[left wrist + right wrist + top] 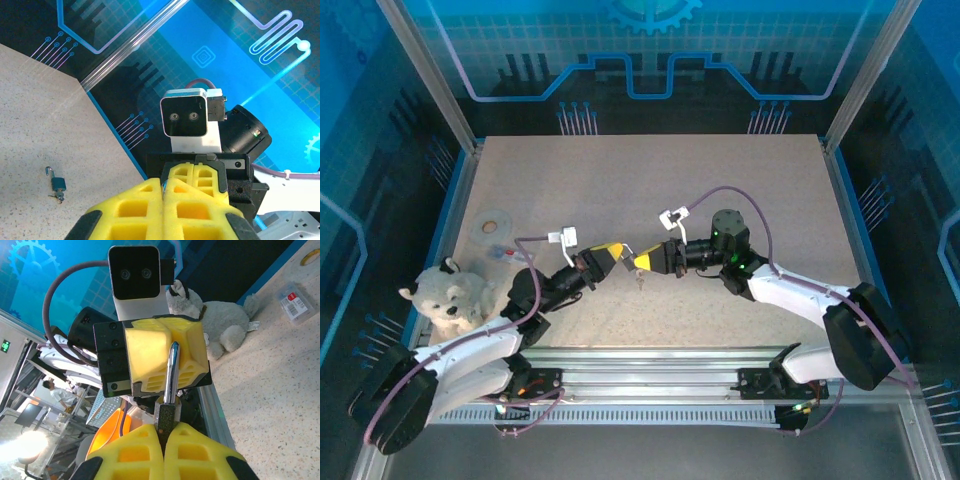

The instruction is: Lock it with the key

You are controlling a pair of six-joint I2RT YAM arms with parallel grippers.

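Two hands tip to tip above surface [720,170], toward middle of near edge. Left hand [616,248] pressed together, gripping silver end of what right hand holds. Right hand [640,262] together too, tips pinching dark base of slim silver metal piece [171,375]; key or not, cannot tell. Padlock [58,183] flat on surface below hands, apart from both. Plush dog [445,295] at near left corner.

white arms [470,352], purple cables [720,191], yellow fingers [135,205]

Robot lab cell, aluminium-framed table [650,180], blue circuit-print panels [740,40] (gear motif [650,12] on top), person [55,392] beyond.
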